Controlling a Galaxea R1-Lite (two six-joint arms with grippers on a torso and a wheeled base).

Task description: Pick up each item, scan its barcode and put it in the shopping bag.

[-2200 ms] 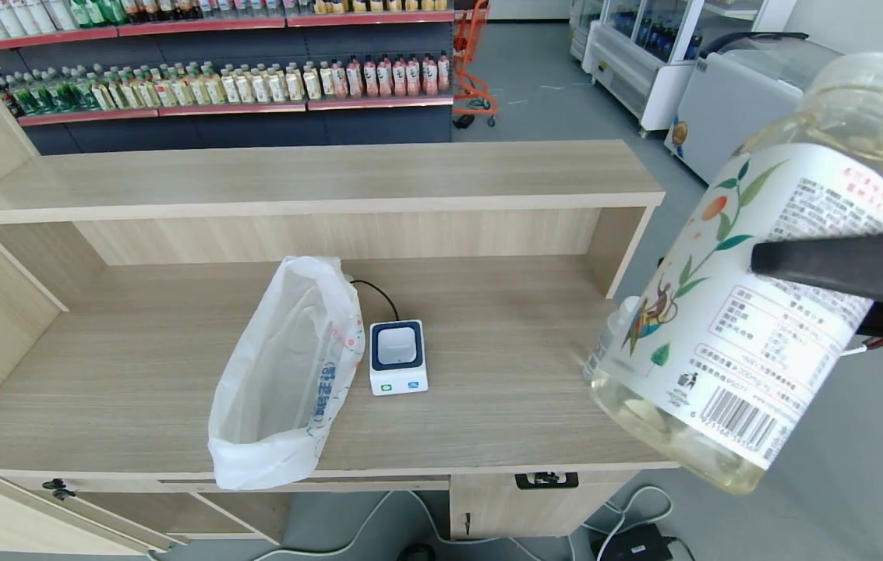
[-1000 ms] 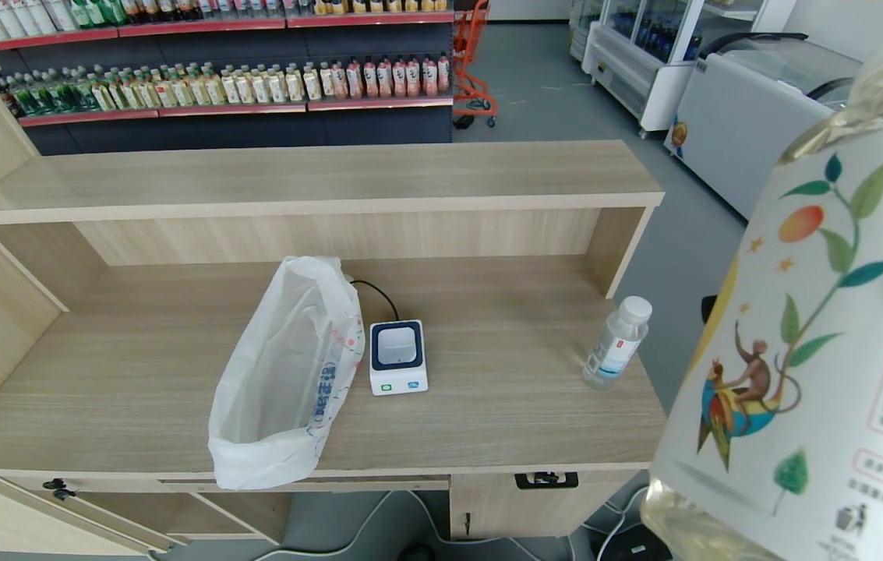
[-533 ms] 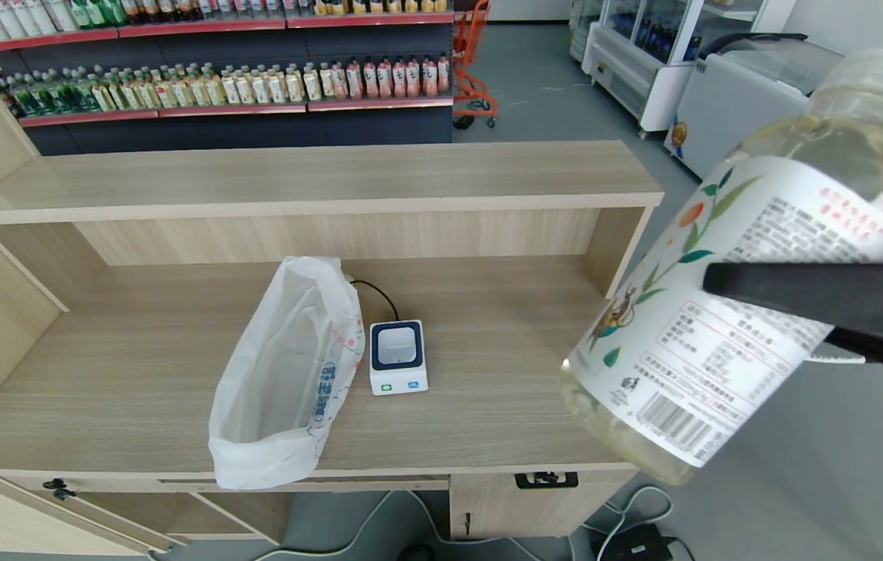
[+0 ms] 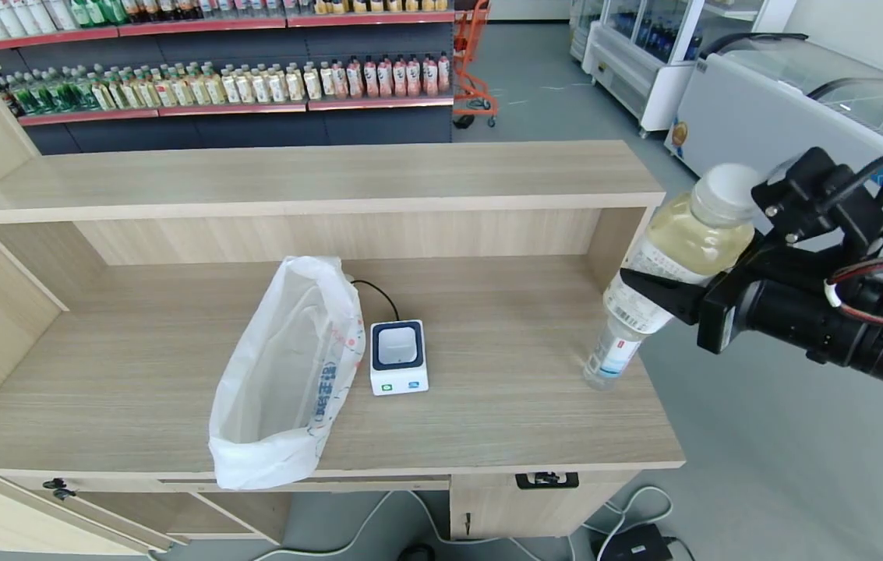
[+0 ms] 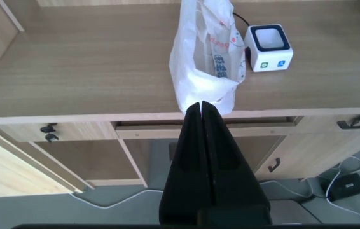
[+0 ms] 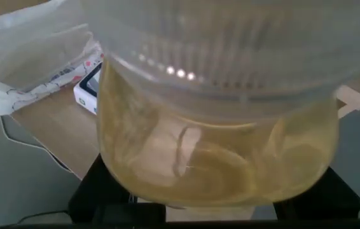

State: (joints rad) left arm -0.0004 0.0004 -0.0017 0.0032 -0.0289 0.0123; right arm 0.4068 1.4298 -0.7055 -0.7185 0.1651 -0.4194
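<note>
At the right edge of the head view, the right gripper (image 4: 655, 284) is clamped around a drink bottle (image 4: 683, 241) of pale yellow liquid. The bottle tilts in mid-air with its white cap toward the upper right, and one black finger crosses its label. It hangs over the right end of the wooden counter (image 4: 137, 374). In the right wrist view the drink bottle (image 6: 218, 127) sits very close to the lens. Just below the held bottle, a small clear bottle (image 4: 611, 354) stands upright on the counter near its right edge, its top hidden behind the held one. The white shopping bag (image 4: 285, 382) lies open at the centre left of the frame, its base at the counter's front edge. The scanner (image 4: 398, 357), a small white box with a dark window, sits just beside it on the right. In the left wrist view the left gripper (image 5: 201, 109) has its fingers pressed together on nothing, out in front of the counter's front edge, in line with the shopping bag (image 5: 205, 57) and apart from the scanner (image 5: 268, 48).
</note>
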